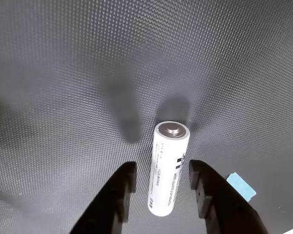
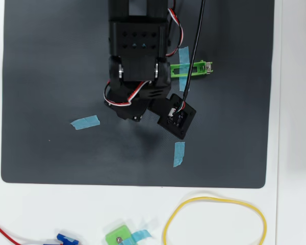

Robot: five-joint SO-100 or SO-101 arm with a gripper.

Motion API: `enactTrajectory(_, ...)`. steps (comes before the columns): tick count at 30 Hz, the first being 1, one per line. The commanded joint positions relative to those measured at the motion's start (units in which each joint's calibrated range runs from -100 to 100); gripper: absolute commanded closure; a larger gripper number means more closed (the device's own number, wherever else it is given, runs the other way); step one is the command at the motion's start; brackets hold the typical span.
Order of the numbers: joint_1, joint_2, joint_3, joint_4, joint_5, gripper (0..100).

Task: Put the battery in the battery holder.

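In the wrist view the end effector is spread, its fingers either side of the battery without touching it. The battery lies on the dark mat. In the overhead view the holder sits partly hidden beside the arm.

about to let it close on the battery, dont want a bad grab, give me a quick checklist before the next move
1. Battery sits between the two fingers in the wrist view: ok.
2. Tool open, with a gap on both sides of the battery: ok.
3. Battery roughly centred in that gap: ok.
4. Battery lying on the dark mat or lifted: lying on the mat.
5. Battery holder in sight: ok in the overhead view, partly hidden by the arm, with a blue tape strip across it.
6. Holder slot empty: cannot tell.
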State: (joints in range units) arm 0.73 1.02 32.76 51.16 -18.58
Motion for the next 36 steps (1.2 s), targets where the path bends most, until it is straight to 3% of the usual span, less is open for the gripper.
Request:
enactTrajectory(1,2.02,0.30,-2.63,0.67,1.05,90)
enactTrajectory(9,1.09,7.47,-9.06,7.32,1.10,91)
enactTrajectory(11,1.09,7.47,-8.62,7.23,1.10,100)
enactTrajectory(17,0.98,6.36,-8.09,7.05,1.10,100)
enactTrajectory(20,-1.61,-7.97,3.72,-0.46,1.89,100)
enactTrajectory(22,-16.04,-27.42,20.81,-12.18,7.10,100)
enactTrajectory(26,-24.86,-42.08,32.62,-21.01,13.42,100)
enactTrajectory(31,-29.22,-42.08,32.18,-20.66,13.42,100)
enactTrajectory(36,-29.74,-29.29,27.77,-20.57,13.78,100)
